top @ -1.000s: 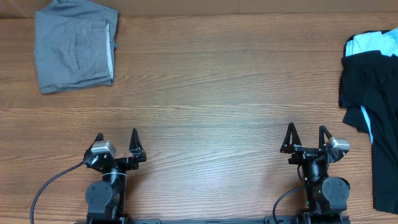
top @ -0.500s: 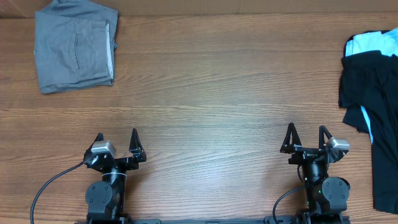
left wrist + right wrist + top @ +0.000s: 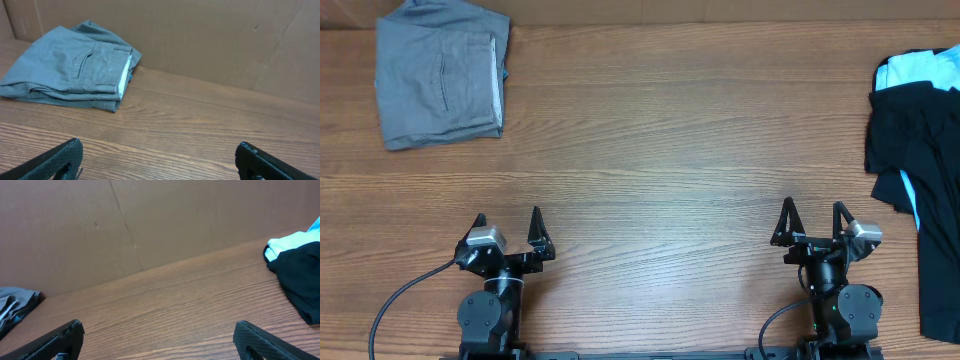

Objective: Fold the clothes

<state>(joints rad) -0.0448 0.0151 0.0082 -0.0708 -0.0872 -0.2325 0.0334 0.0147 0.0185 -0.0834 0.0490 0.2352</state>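
Left pincer (image 3: 507,215), right pincer (image 3: 812,205) point forward (spread).

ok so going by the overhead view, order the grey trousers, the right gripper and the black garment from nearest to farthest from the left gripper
From the left gripper:
1. grey trousers, folded, at the far left corner.
2. right gripper, level with it, across to the right.
3. black garment, heaped at the far right edge.

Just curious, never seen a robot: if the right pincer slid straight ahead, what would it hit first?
Probably the cardboard wall: the right pincer faces only bare table before it. The black clothes lie to its right.
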